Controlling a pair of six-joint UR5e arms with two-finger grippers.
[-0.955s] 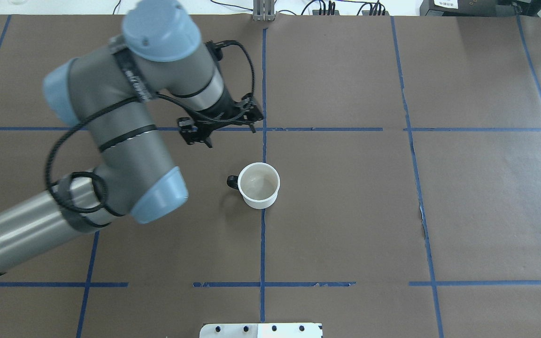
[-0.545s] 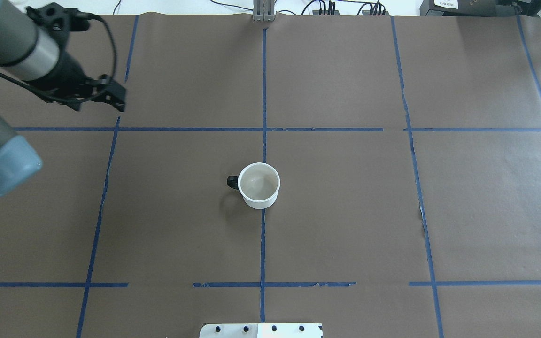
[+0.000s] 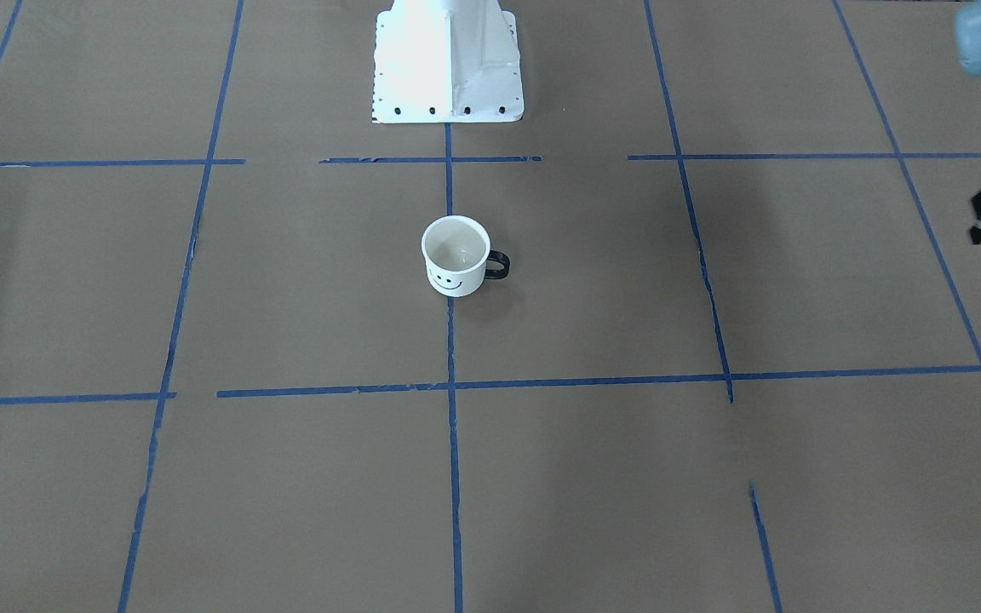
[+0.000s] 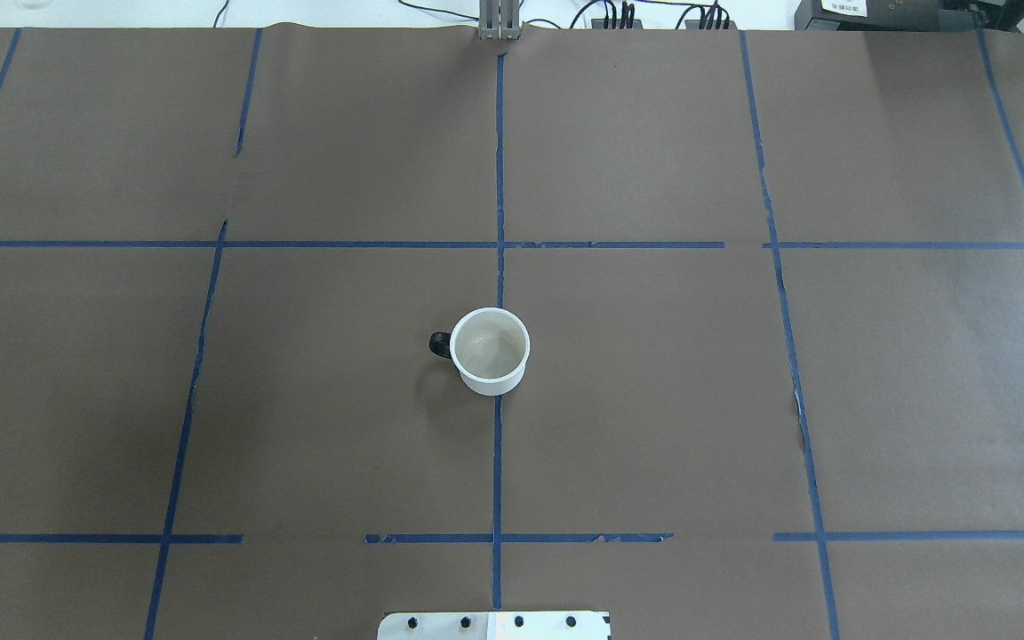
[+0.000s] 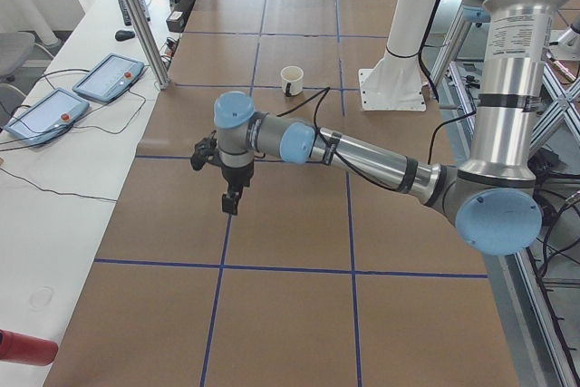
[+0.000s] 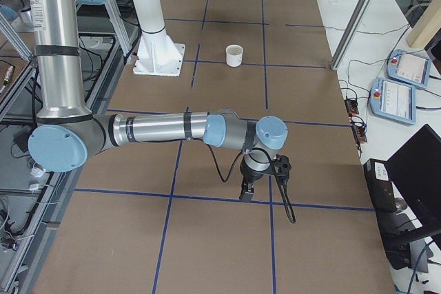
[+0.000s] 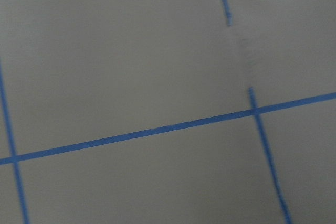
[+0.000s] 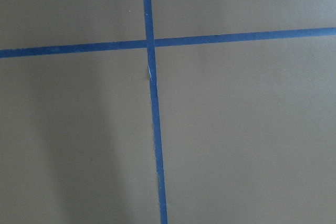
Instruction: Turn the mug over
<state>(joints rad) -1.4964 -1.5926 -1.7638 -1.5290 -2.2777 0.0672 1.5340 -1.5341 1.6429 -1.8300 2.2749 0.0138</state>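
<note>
The only mark I can read is the black smiley face on the mug [image 3: 455, 255]. There is fine print on the upright silver tube of the left arm [image 5: 513, 43] in the left side view. There is also a white label [image 4: 841, 7] on a black box past the far edge in the overhead view. Both are too small for me to read.

The mug stands upright near the middle of the table [image 4: 654, 400], mouth up and long axis vertical. It sits right on the central line of blue tape [image 4: 497, 462]. Its black loop handle points to the robot's left, and the smiley faces away from the robot, toward the front-facing camera.

Both arms are stretched out low over the table ends, well apart from the mug. The left hand [image 5: 232, 202] hangs fingers-down over the brown paper. The front-facing view cuts it off at the frame edge, but its fingers are apart. The right hand [image 6: 246, 194] shows only in the right side view, pointing down over a tape line, and its fingers are apart too. Both wrist cameras give me only brown paper and crossing tape, and the left one is blurred.
</note>
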